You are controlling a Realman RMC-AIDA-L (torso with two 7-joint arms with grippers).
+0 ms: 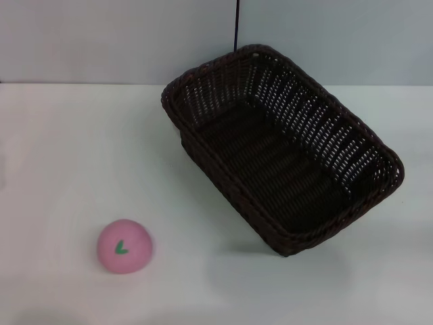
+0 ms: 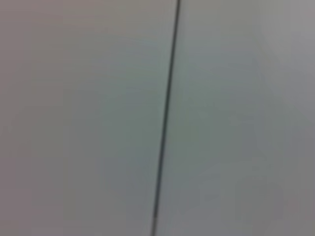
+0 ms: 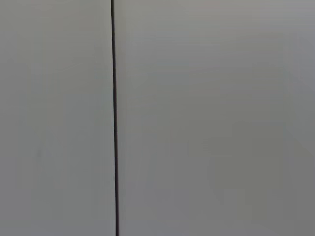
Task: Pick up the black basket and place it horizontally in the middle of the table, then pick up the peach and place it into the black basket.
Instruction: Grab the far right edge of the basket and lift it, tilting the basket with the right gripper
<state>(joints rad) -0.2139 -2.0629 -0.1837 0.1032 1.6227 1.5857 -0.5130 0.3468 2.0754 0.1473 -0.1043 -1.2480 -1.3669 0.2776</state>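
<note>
On the table (image 1: 61, 149), black basket (image 1: 281, 145) lies askew, peach (image 1: 124, 246) outside; nothing done. Neither claw visible, state unknown.

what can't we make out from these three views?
- Both arms and their tools: outside all three views, so pose and open or shut state can't be seen.
- Left and right wrist views: only a pale wall with a dark vertical line; no table or task things.
- Black basket, head view: outer far side and underside hidden by its own body.
- Peach, head view: underside hidden against the table.
</note>
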